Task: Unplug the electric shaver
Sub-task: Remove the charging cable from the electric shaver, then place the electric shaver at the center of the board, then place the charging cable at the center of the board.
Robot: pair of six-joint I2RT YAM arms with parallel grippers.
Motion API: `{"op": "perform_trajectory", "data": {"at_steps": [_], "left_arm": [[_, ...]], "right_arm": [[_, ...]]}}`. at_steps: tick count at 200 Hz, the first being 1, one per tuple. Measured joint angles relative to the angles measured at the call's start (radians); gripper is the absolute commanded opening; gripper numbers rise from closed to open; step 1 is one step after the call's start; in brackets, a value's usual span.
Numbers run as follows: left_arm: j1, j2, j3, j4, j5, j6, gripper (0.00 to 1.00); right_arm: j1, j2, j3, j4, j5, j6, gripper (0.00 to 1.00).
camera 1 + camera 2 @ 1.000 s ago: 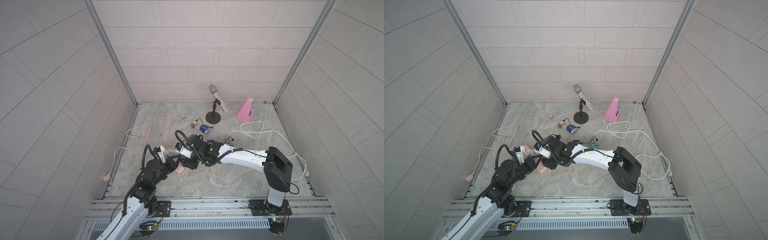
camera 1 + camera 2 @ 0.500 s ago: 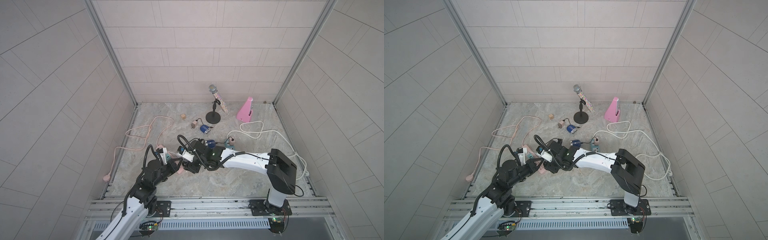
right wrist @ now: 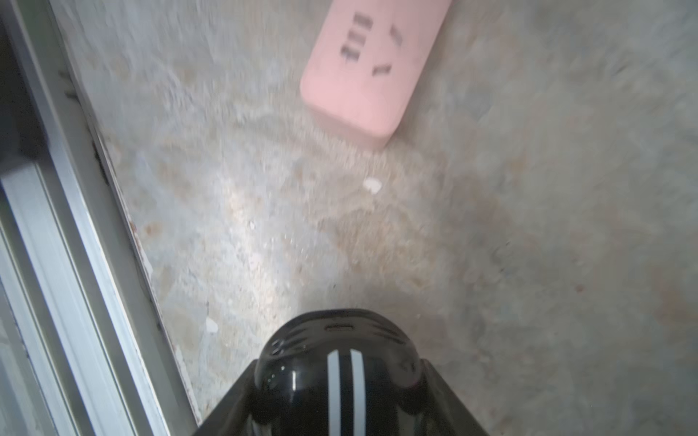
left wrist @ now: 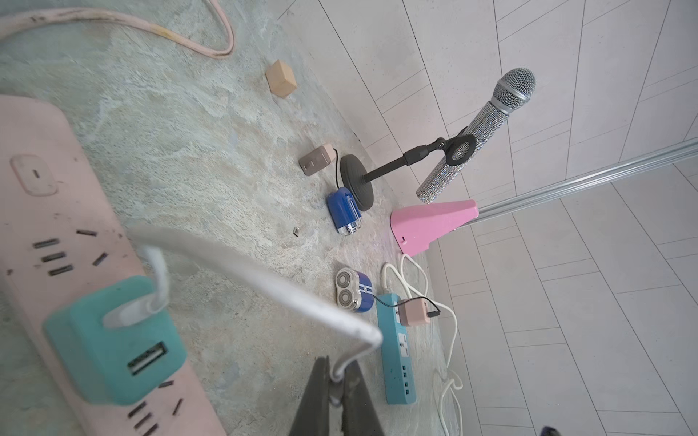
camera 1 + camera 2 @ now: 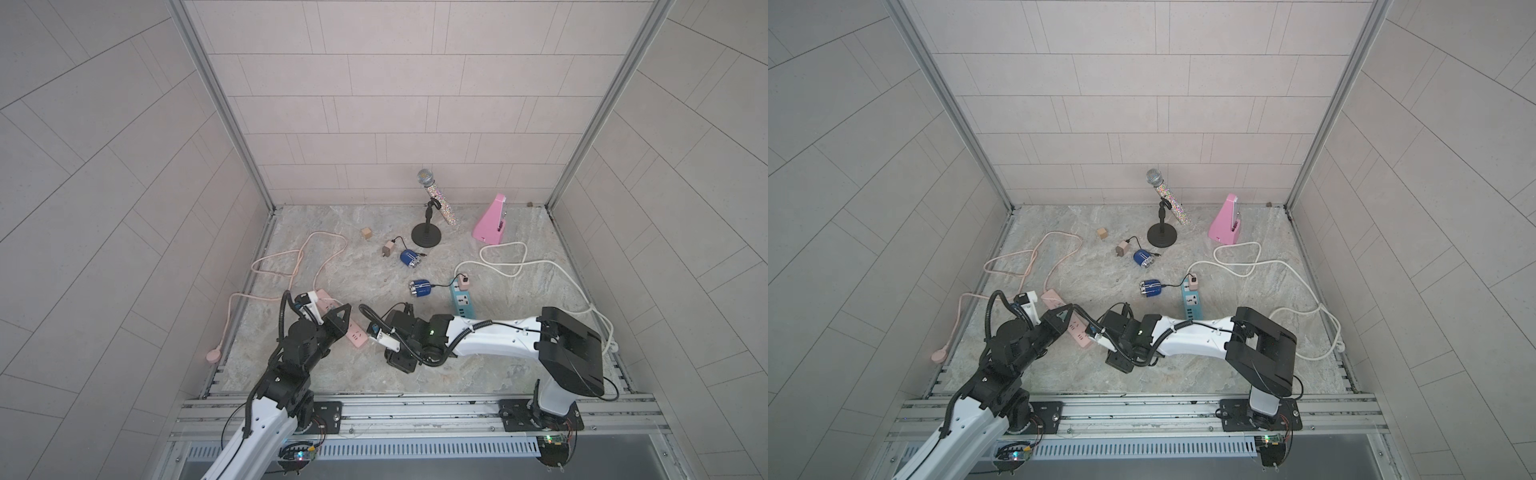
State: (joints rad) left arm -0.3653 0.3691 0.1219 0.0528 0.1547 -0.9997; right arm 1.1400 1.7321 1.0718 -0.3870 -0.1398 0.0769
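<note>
A black electric shaver (image 3: 332,381) with two white stripes sits between the jaws of my right gripper (image 3: 340,368), low over the floor near the front; in both top views it is a dark block (image 5: 400,362) (image 5: 1119,362). Its charging slot faces my right wrist camera with nothing in it. My left gripper (image 4: 337,377) (image 5: 347,308) is shut on the free end of a white cable (image 4: 264,281). That cable runs back to a teal adapter (image 4: 113,339) plugged into the pink power strip (image 4: 56,181) (image 5: 357,336). The two grippers are apart.
A blue shaver (image 5: 420,288) is wired to a pink adapter (image 5: 464,283) on a teal power strip (image 5: 462,305). Another blue shaver (image 5: 409,257), a tan adapter (image 5: 387,249), a wooden cube (image 5: 366,232), a microphone stand (image 5: 426,239), a pink metronome (image 5: 492,220), loose cords.
My right gripper has carried the black shaver away from the pink power strip and the left gripper, toward the front. The left gripper stays by the strip, shut on the cable.
</note>
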Motion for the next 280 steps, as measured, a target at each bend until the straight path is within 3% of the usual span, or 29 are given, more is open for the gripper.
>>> {"op": "perform_trajectory", "data": {"at_steps": [51, 100, 139, 195, 230, 280], "left_arm": [[0.000, 0.001, 0.000, 0.001, -0.021, 0.005, 0.00], [0.000, -0.028, -0.017, 0.001, -0.009, -0.013, 0.00], [0.000, -0.042, -0.026, -0.003, 0.011, -0.024, 0.00], [0.000, -0.044, -0.026, -0.005, 0.034, -0.028, 0.00], [0.000, -0.053, -0.026, -0.007, 0.045, -0.032, 0.00], [0.000, -0.079, -0.026, -0.031, 0.047, -0.032, 0.00]], "right_arm": [[-0.016, 0.010, 0.037, -0.078, 0.015, 0.010, 0.26], [-0.177, 0.040, 0.335, -0.167, 0.049, -0.048, 0.26], [-0.296, 0.213, 0.640, -0.221, 0.029, -0.097, 0.26], [-0.353, 0.552, 1.006, -0.409, -0.010, -0.154, 0.26], [-0.375, 0.642, 1.076, -0.485, -0.010, -0.158, 0.26], [-0.386, 0.649, 1.105, -0.497, -0.008, -0.158, 0.27]]}}
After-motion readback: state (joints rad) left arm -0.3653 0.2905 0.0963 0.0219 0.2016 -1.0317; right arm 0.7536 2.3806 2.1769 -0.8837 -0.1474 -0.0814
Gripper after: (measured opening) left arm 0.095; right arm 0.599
